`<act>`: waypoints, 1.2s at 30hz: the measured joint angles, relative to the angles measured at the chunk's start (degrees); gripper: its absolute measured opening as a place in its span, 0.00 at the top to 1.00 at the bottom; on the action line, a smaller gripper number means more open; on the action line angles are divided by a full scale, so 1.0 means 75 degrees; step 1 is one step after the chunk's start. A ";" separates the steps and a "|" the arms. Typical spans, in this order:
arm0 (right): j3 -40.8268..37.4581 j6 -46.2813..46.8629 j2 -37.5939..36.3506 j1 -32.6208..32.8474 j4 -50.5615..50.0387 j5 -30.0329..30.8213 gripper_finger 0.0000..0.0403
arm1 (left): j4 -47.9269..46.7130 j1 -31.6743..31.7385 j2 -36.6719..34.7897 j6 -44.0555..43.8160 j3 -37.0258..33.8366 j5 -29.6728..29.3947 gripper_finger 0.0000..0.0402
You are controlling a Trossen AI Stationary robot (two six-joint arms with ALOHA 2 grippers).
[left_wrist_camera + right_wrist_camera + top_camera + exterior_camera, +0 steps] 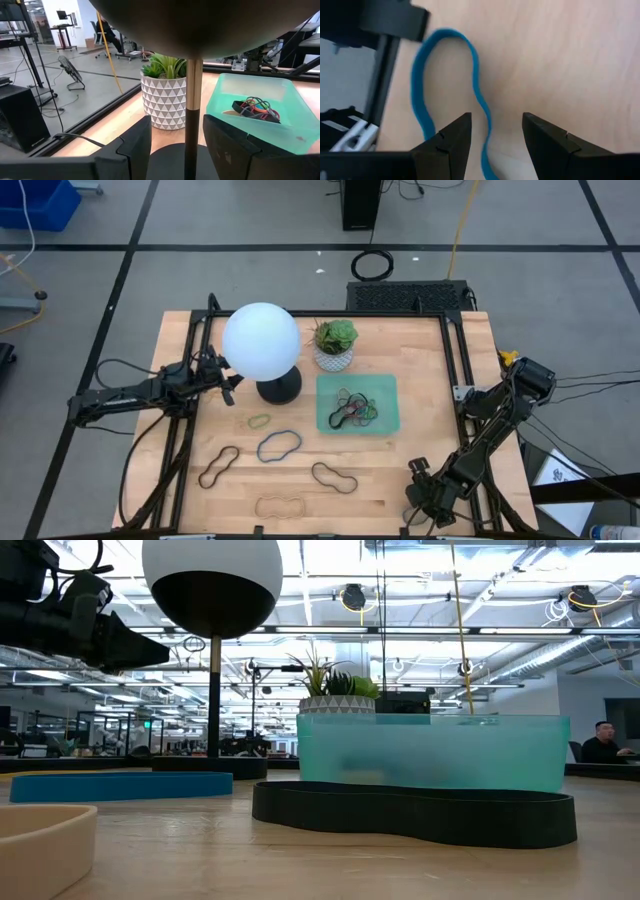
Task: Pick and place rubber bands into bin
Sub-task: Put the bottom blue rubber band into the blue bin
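Right gripper (pixel 420 475), nearest the table's front edge at the right corner, hangs with its jaws released and nothing between them. Seen past its own fingers (pixel 451 142), a blue rubber band (pixel 475 75) lies flat on the wood beside the black frame rail. Its lower end is cut off by the picture edge, and from above the arm hides part of it.

Loose rubber bands, front to back:
- tan band (pixel 283 506), long axis across the table, faint against the wood; at table height only a pale corner of it (pixel 40 840) shows.
- black band (pixel 334 477), long axis across the table, slightly tilted; at table height it hides the foot of the bin (pixel 430 750).
- brown band (pixel 218 466), long axis diagonal.
- second blue band (pixel 279 445), long axis across the table, right end a little farther back.
- small green band (pixel 260 421), just in front of the lamp base (pixel 278 388).

Behind these stands the bin (pixel 388 385), on the table's right half, holding a tangled heap of bands (pixel 355 410); some single loops in the heap can be told apart by colour.

Left gripper (pixel 236 387) waits beside the upper lamp stem, jaws released and holding nothing, with the lamp stem (pixel 192 115) showing beyond the gap. The white lamp globe (pixel 261 342) covers the table beneath it. Farthest back, the plant pot (pixel 334 358) stands just behind the bin.
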 joint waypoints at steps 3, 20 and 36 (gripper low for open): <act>0.0000 0.0002 -0.0003 0.0000 0.0152 0.0006 0.58 | -0.0014 0.0002 0.0000 -0.0091 0.0000 0.0000 0.54; 0.0003 0.0000 -0.0008 0.0000 0.0829 0.0006 0.58 | -0.0034 0.0000 -0.0002 -0.0337 0.0000 0.0000 0.54; -0.0251 -0.0055 -0.0011 0.0000 0.0934 0.0009 0.58 | -0.0040 0.0003 0.0000 -0.0369 0.0000 -0.0002 0.54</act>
